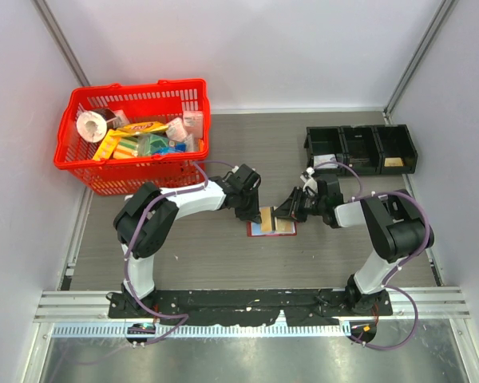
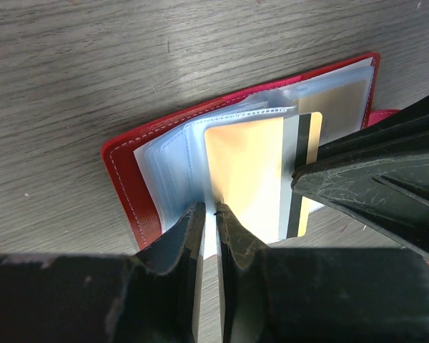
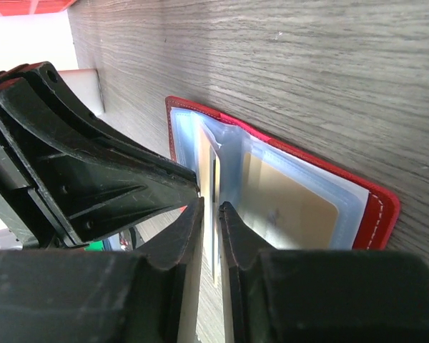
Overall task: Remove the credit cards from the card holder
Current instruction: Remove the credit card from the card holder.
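**Two grippers closed on one open card holder**

Far left of the overhead view: red basket [image 1: 132,144] full of packaged goods, well apart from the work. Toward the middle, left gripper [image 1: 254,214] reached in from the left, down at the left edge of the card holder [image 1: 271,227]. Lay spread open and flat on the grey table [image 1: 223,255], red cover down, between the two grippers.

Through the left wrist camera: left gripper [image 2: 209,214] narrowed to a thin slit, fingers [image 2: 189,232] pinched on a pale plastic sleeve [image 2: 168,168] of the card holder [image 2: 125,186]. Just beside that, a gold card [image 2: 247,168] with a dark stripe, partly out of its sleeve, its right edge covered by the right gripper's black finger [image 2: 365,182].

Through the right wrist camera: right gripper [image 3: 209,211] likewise almost shut, clamped on the upright edge of a card or sleeve; could not tell which. Beyond, another tan card [image 3: 293,211] seated in its clear pocket against the red cover [image 3: 379,214].

Right gripper [image 1: 291,209] overhead at the holder's middle. Further right and back, black bins [image 1: 361,149].
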